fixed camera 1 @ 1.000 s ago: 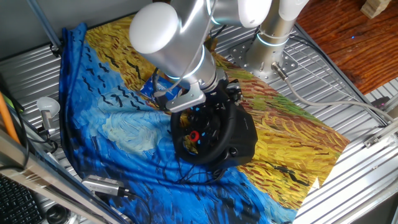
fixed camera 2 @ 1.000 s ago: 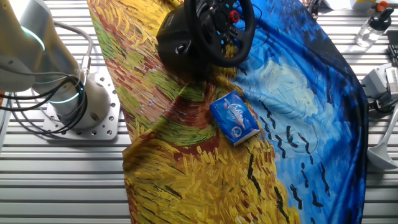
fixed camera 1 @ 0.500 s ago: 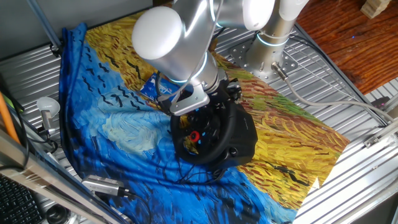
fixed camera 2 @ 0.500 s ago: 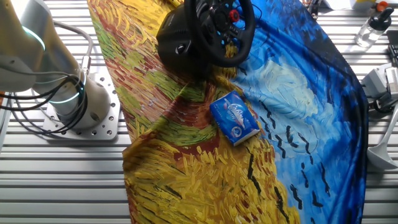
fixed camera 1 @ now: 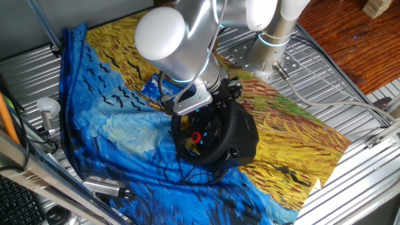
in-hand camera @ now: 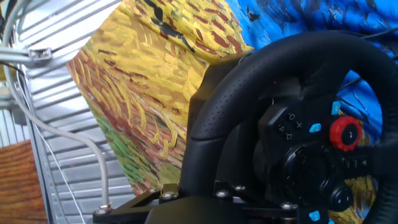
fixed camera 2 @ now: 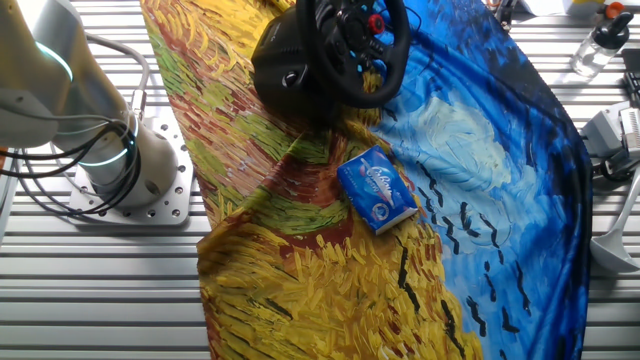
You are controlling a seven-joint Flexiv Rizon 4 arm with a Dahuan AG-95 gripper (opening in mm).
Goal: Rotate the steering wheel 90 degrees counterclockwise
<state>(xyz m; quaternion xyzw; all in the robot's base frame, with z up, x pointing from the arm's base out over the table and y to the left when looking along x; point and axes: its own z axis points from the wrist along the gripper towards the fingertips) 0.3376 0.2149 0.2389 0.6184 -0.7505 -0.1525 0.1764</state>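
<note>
The steering wheel (fixed camera 1: 209, 134) stands on its bulky black base on the painted cloth, its red hub button (fixed camera 1: 195, 136) facing the camera. In the other fixed view the steering wheel (fixed camera 2: 352, 55) sits at the top edge and no gripper shows. My gripper (fixed camera 1: 220, 103) is at the wheel's upper rim, mostly hidden behind my silver wrist. In the hand view the steering wheel's rim (in-hand camera: 217, 124) fills the right half of the frame and runs down to the gripper's black plate (in-hand camera: 205, 196). The fingers themselves are hidden, so their state cannot be read.
A small blue-and-white box (fixed camera 2: 378, 190) lies on the cloth (fixed camera 2: 300, 270) beside the wheel. My arm's base (fixed camera 2: 120, 160) is bolted to the slatted metal table. A bottle (fixed camera 2: 598, 40) stands at the far corner. A grey cable (in-hand camera: 68, 137) runs across the slats.
My arm's elbow and wrist have shifted slightly to the right. The wheel's red button stays in the same spot and the box has not moved.
</note>
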